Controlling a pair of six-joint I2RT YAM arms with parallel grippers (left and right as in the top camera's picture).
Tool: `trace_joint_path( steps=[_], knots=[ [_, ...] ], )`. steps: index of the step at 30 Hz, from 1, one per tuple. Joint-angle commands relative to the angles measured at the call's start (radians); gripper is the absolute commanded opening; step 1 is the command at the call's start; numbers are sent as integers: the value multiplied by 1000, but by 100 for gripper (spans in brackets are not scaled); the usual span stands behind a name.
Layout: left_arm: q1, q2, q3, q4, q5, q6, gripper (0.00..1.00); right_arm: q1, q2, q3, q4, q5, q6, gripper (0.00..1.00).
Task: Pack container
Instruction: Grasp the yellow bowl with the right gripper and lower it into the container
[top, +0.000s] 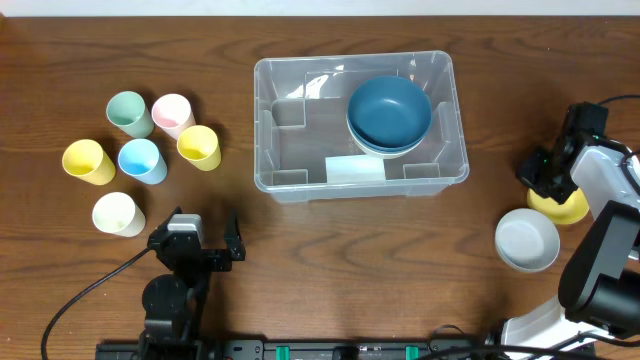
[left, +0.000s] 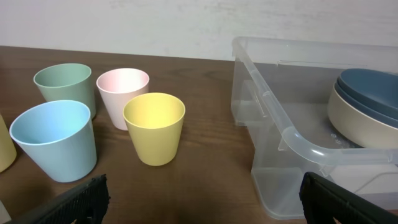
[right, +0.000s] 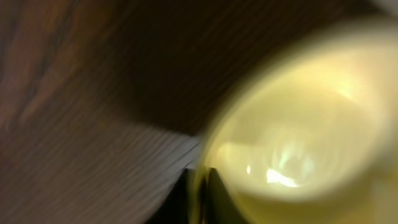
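The clear container (top: 262, 130) stands at the table's middle back, with a blue bowl (top: 390, 110) stacked on a pale one in its right end. It also shows in the left wrist view (left: 292, 140). My right gripper (top: 545, 178) is at the far right, shut on the rim of a yellow bowl (top: 570, 208). The right wrist view, blurred, shows the jaws (right: 200, 199) pinching that bowl's rim (right: 298, 143). My left gripper (top: 197, 245) is open and empty near the front edge, and its view shows both fingers (left: 205, 205) wide apart.
Several cups stand at the left: green (top: 128, 112), pink (top: 172, 114), yellow (top: 199, 147), blue (top: 141, 160), another yellow (top: 88, 161) and white (top: 118, 213). A white bowl (top: 527, 240) sits at the front right, just in front of the yellow bowl.
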Motion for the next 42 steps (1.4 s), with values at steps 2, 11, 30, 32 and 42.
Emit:
trace_joint_path(
  steps=[2,11,30,32,42],
  knots=[
    [6,-6,-15,-36,11,13,98,-3,5,-6,8,-6,24,1],
    [6,-6,-15,-36,11,13,98,39,-98,50,-11,-13,41,1],
    [6,-6,-15,-36,11,13,98,758,-339,520,-126,43,-68,1],
    [6,-6,-15,-36,11,13,98,875,-299,520,-53,61,-65,1],
    [6,-6,-15,-36,11,13,98,1141,-26,520,173,181,-77,1]
  ],
)
